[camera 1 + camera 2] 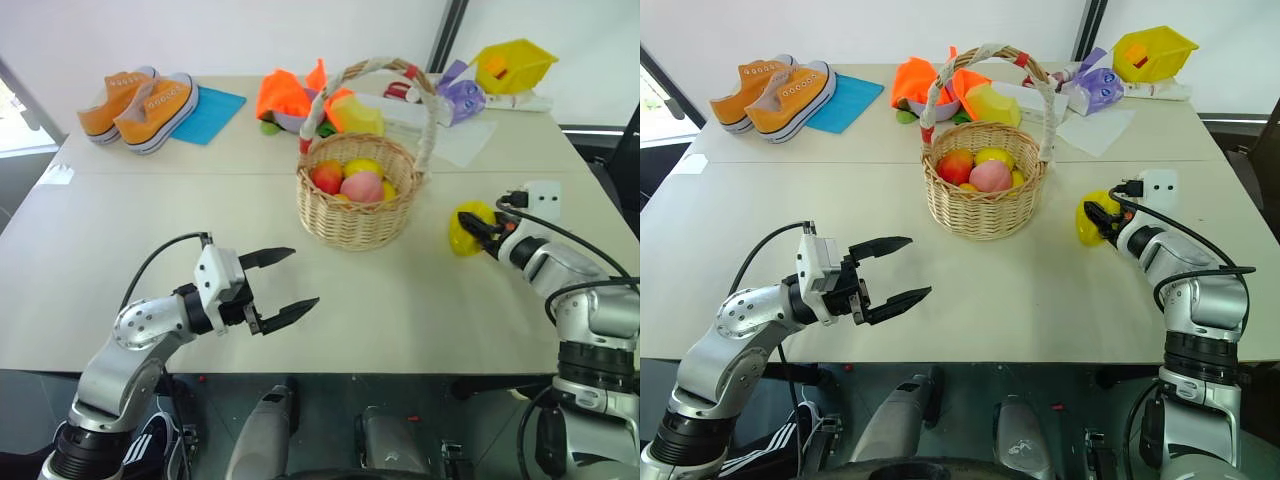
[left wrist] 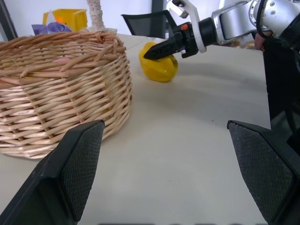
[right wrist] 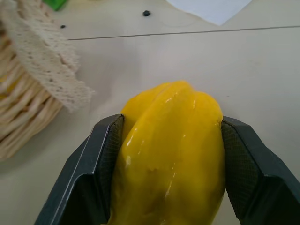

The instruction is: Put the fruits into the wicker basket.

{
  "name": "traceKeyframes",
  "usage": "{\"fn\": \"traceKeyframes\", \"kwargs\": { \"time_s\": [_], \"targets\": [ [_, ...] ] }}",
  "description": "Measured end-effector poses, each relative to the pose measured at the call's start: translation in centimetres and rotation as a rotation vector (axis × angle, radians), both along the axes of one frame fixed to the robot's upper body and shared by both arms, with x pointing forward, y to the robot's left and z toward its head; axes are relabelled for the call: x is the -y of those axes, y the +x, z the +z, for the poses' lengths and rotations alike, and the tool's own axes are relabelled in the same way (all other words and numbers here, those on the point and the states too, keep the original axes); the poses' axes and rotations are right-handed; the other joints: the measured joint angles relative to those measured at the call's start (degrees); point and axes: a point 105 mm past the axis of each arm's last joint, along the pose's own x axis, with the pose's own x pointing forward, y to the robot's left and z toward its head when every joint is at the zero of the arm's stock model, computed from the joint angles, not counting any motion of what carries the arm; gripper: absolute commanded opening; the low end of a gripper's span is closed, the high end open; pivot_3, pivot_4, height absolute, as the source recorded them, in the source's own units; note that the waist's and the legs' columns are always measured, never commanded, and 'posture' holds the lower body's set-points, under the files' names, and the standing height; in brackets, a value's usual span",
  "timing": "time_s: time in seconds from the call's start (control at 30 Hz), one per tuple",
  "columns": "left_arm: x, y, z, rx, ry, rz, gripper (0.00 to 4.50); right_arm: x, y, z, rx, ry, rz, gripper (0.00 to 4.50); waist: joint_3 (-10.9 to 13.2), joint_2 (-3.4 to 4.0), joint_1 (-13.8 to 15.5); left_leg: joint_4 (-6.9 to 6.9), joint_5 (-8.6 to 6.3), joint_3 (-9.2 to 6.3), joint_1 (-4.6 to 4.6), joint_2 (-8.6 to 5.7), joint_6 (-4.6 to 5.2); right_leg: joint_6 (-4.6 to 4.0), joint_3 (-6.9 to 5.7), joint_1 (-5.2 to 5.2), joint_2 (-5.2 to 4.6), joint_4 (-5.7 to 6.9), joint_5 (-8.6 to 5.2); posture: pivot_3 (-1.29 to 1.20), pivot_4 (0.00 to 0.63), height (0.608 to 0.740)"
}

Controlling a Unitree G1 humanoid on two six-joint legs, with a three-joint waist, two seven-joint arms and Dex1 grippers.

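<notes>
Several fruits (image 1: 362, 186) already sit in the wicker basket (image 1: 355, 222) mid-tabletop. The right hand (image 3: 168, 154) pinches the last starfruit (image 3: 176, 154) near the right edge, beside the basket. The left hand (image 1: 285, 285) hovers wide open, empty.

one round tan wicker basket (image 1: 985, 205) with an arched handle sits on the pale counter (image 1: 1040, 300); at least four small toy fruits (image 1: 980, 170) show inside it, and one ribbed yellow starfruit (image 1: 1092, 218) lies outside. two orange canvas sneakers (image 1: 770, 95), one blue square mat (image 1: 845, 103), one yellow plastic bin (image 1: 1153, 52), one orange-and-yellow cloth heap (image 1: 960, 92).
</notes>
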Motion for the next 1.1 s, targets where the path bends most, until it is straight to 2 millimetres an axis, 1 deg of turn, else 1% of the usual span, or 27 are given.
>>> {"fn": "traceKeyframes", "kwargs": {
  "time_s": [0.03, 0.1, 0.13, 0.2, 0.27, 0.33, 0.4, 0.47, 0.53, 0.6, 0.7, 0.77, 0.83, 0.93, 0.97, 1.0, 1.03, 1.1],
  "targets": [
    [0.0, 0.0, 0.0, 0.0, 0.0, 0.002, 4.5, -0.2, -0.2, 0.5, 0.013, 0.003, 0.033, 2.51, 0.0, 0.03, 0.0, 0.0, 0.0, 0.0, -0.02, 0.0, 0.0, 0.0, 0.0, 0.01, 0.0, 0.0, 0.0, 0.0, 0.15, 0.74],
    [-0.2, 0.2, 0.1, 0.002, -0.007, 0.016, 4.5, -1.1, -0.9, 2.4, 0.068, 0.003, 0.164, 2.51, 0.0, 0.05, 0.1, 0.0, 0.0, 0.0, -0.06, 0.0, 0.01, 0.0, 0.0, -0.01, 0.01, 0.01, 0.0, 0.0, 0.15, 0.74],
    [-0.5, 0.4, 0.2, 0.003, -0.012, 0.035, 4.5, -1.9, -1.5, 3.9, 0.114, -0.003, 0.245, 2.51, 0.0, 0.04, 0.0, 0.0, 0.0, -0.01, -0.05, 0.02, 0.01, 0.0, -0.01, 0.01, 0.02, 0.01, 0.0, 0.0, 0.15, 0.74],
    [-1.2, 0.7, 0.4, 0.007, -0.022, 0.067, 4.5, -3.8, -3.1, 6.4, 0.189, -0.015, 0.415, 2.51, 0.0, 0.04, 0.0, 0.01, 0.0, -0.02, -0.06, 0.04, 0.01, 0.0, -0.02, 0.01, 0.03, 0.01, 0.0, 0.0, 0.15, 0.74],
    [-1.6, 0.9, 0.7, 0.015, -0.031, 0.083, 4.5, -5.8, -4.2, 8.6, 0.254, -0.013, 0.542, 2.51, 0.0, 0.03, -0.3, 0.01, 0.0, 0.0, -0.06, 0.05, 0.01, 0.0, -0.01, 0.01, 0.01, 0.0, 0.0, 0.0, 0.15, 0.74],
    [-2.1, 1.0, 0.9, 0.021, -0.031, 0.099, 4.5, -7.6, -4.9, 10.2, 0.301, -0.003, 0.624, 2.51, 0.0, 0.03, -0.2, 0.01, -0.01, 0.0, -0.06, 0.05, 0.01, 0.0, -0.01, -0.03, -0.02, 0.0, 0.0, 0.0, 0.15, 0.74],
    [-2.7, 1.2, 1.0, 0.025, -0.033, 0.129, 4.5, -9.7, -4.9, 11.5, 0.356, 0.021, 0.677, 2.51, 0.0, 0.02, -0.3, 0.01, -0.01, -0.01, -0.05, 0.06, 0.0, 0.0, 0.0, -0.11, -0.05, -0.02, 0.0, 0.0, 0.15, 0.74],
    [-3.5, 1.5, 1.3, 0.036, -0.039, 0.17, 4.5, -11.8, -4.7, 11.6, 0.383, 0.001, 0.713, 2.51, 0.0, 0.02, -0.1, 0.01, -0.01, -0.04, -0.05, 0.05, 0.0, 0.0, -0.01, -0.22, -0.05, -0.06, 0.0, 0.0, 0.15, 0.74],
    [-4.2, 1.9, 1.4, 0.039, -0.047, 0.209, 4.5, -13.2, -4.2, 11.4, 0.396, -0.002, 0.724, 2.51, 0.0, 0.01, 0.2, 0.01, -0.01, -0.08, -0.07, 0.0, 0.0, 0.0, -0.02, -0.23, -0.04, -0.06, 0.0, 0.0, 0.15, 0.74],
    [-5.0, 2.3, 1.6, 0.046, -0.06, 0.261, 4.5, -14.4, -3.1, 11.7, 0.432, -0.002, 0.702, 2.51, 0.0, 0.01, 0.2, 0.02, -0.01, -0.07, -0.08, -0.03, 0.0, 0.01, -0.02, -0.23, -0.05, -0.06, 0.0, 0.0, 0.15, 0.74],
    [-5.8, 3.1, 1.7, 0.062, -0.08, 0.337, 4.5, -15.7, -1.1, 12.7, 0.51, 0.014, 0.633, 2.51, 0.0, 0.0, 0.0, 0.01, 0.0, -0.07, -0.02, -0.02, -0.01, 0.01, -0.02, -0.21, -0.02, -0.03, 0.01, 0.0, 0.15, 0.74],
    [-5.8, 3.2, 1.6, 0.061, -0.089, 0.351, 4.5, -16.8, -0.1, 12.3, 0.531, -0.023, 0.61, 2.51, 0.0, 0.0, 0.0, -0.02, 0.0, -0.08, -0.03, -0.02, -0.02, 0.01, -0.02, -0.23, 0.01, -0.02, 0.0, 0.0, 0.15, 0.74],
    [-5.7, 3.2, 1.5, 0.057, -0.097, 0.357, 4.5, -17.2, 1.1, 11.3, 0.532, -0.062, 0.566, 2.51, 0.0, 0.0, 0.0, -0.03, 0.01, -0.08, -0.03, -0.02, -0.03, 0.01, -0.02, -0.23, 0.03, -0.01, 0.01, 0.0, 0.15, 0.74],
    [-5.5, 3.2, 1.5, 0.055, -0.103, 0.359, 4.5, -16.8, 2.6, 10.1, 0.512, -0.087, 0.491, 2.51, 0.0, 0.0, 0.0, -0.02, 0.03, -0.08, -0.02, -0.02, -0.06, 0.01, -0.02, -0.23, 0.04, 0.04, 0.01, 0.0, 0.15, 0.74],
    [-5.5, 3.2, 1.5, 0.056, -0.105, 0.361, 4.5, -16.6, 2.9, 9.8, 0.51, -0.096, 0.476, 3.47, 0.0, 0.0, 0.0, -0.02, 0.03, -0.08, -0.02, -0.02, -0.06, 0.01, -0.02, -0.24, 0.04, 0.05, 0.01, 0.0, 0.15, 0.74],
    [-5.4, 3.2, 1.5, 0.055, -0.106, 0.362, 4.5, -16.4, 3.2, 9.6, 0.51, -0.106, 0.463, 3.86, 0.0, 0.0, 0.0, -0.02, 0.03, -0.08, -0.02, -0.01, -0.06, 0.01, -0.02, -0.23, 0.05, 0.06, 0.01, 0.0, 0.15, 0.74],
    [-5.3, 3.1, 1.5, 0.054, -0.105, 0.36, 4.5, -16.3, 3.3, 9.5, 0.51, -0.11, 0.458, 4.37, 0.0, 0.0, -0.1, -0.02, 0.03, -0.08, -0.02, -0.01, -0.06, 0.01, -0.01, -0.24, 0.05, 0.06, 0.01, 0.0, 0.15, 0.74],
    [-4.7, 2.9, 1.3, 0.048, -0.102, 0.337, 4.5, -16.3, 3.1, 9.6, 0.515, -0.11, 0.475, 4.45, 0.0, 0.0, -0.1, -0.03, 0.03, -0.08, -0.02, -0.01, -0.06, 0.01, -0.01, -0.24, 0.05, 0.06, 0.01, 0.0, 0.15, 0.74]
  ]
}}
